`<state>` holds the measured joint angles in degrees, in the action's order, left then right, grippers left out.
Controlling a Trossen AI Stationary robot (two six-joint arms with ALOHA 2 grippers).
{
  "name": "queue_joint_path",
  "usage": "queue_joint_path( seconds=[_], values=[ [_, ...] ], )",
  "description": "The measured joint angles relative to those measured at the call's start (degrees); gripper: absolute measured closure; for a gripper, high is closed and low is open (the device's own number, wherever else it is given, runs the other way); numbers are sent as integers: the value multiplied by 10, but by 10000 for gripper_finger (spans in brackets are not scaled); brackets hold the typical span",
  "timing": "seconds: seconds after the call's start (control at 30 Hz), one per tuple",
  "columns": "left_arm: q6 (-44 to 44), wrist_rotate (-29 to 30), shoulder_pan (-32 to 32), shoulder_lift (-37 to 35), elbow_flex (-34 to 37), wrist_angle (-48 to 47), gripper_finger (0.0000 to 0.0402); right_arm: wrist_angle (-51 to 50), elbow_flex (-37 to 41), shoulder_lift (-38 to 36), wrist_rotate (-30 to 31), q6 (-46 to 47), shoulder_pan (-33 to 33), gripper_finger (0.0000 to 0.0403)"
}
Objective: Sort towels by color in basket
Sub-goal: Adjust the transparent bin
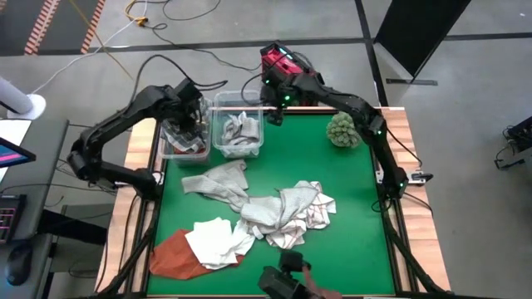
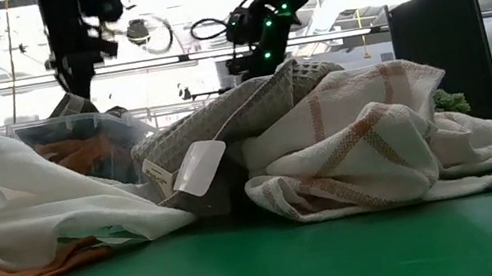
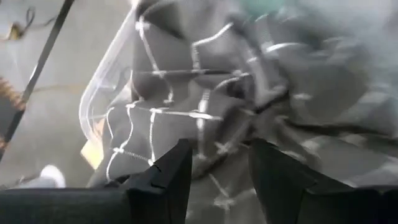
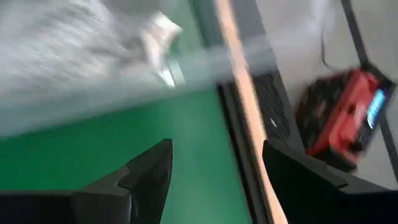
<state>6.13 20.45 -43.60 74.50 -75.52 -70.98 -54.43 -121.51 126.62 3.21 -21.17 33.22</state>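
Two clear bins stand at the table's far left. The left bin (image 1: pixel 169 151) holds a dark grey checked towel (image 3: pixel 205 93). My left gripper (image 3: pixel 221 171) hangs open just above it (image 1: pixel 197 119), with nothing between the fingers. The right bin (image 1: pixel 218 124) holds light grey towels (image 1: pixel 239 131). My right gripper (image 1: pixel 270 115) stands open over the green mat just right of that bin, at the far edge (image 4: pixel 217 180). Loose towels lie on the mat: light grey (image 1: pixel 218 181), white checked (image 1: pixel 291 212), plain white (image 1: pixel 218 241) and rust-orange (image 1: pixel 169 256).
A round green spiky ball (image 1: pixel 342 130) lies at the far right of the mat. A red and black device (image 1: pixel 278 62) sits beyond the table's far edge. The table's wooden rim (image 4: pixel 239 93) runs close by my right gripper.
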Motion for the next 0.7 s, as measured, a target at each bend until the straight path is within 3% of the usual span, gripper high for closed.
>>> queue_joint_path(
  seconds=[0.13, 0.3, 0.4, 0.53, 0.7],
  values=[
    [23, 5, -28, 21, 62, 70, 251, -56, -2, -34, 6, 27, 13, 118],
    [76, -77, -52, 56, 146, 138, 267, -71, -2, -94, 12, 54, 5, 118],
    [105, -93, -53, 71, 177, 170, 284, -53, -2, -135, 13, 63, -3, 118],
    [108, -92, -53, 80, 174, 168, 300, -20, -2, -174, 20, 62, -16, 118],
    [75, -85, -53, 59, 110, 110, 302, 1, -2, -203, 30, 57, -20, 118]
  ],
)
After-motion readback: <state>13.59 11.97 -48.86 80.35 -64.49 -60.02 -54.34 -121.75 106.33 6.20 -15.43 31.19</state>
